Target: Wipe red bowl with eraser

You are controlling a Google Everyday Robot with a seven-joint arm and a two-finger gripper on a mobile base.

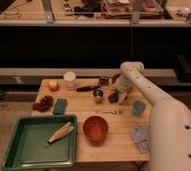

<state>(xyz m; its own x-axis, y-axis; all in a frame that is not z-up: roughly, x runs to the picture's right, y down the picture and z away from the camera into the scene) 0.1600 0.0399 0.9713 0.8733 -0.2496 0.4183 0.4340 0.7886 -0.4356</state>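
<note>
Gripper (120,95) far right on table (79,107), jaws spread wide over eraser (113,98); hold unclear. Red bowl (95,128) near centre.

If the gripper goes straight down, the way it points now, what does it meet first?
Probably the small black rectangular eraser, lying on the wooden table just under the open gripper; depth is unclear.

Your gripper (120,96) hangs low over the back right of the table (81,109), jaws spread, just beside the black eraser (113,97); the red bowl (95,128) sits near the front edge, well apart.
</note>
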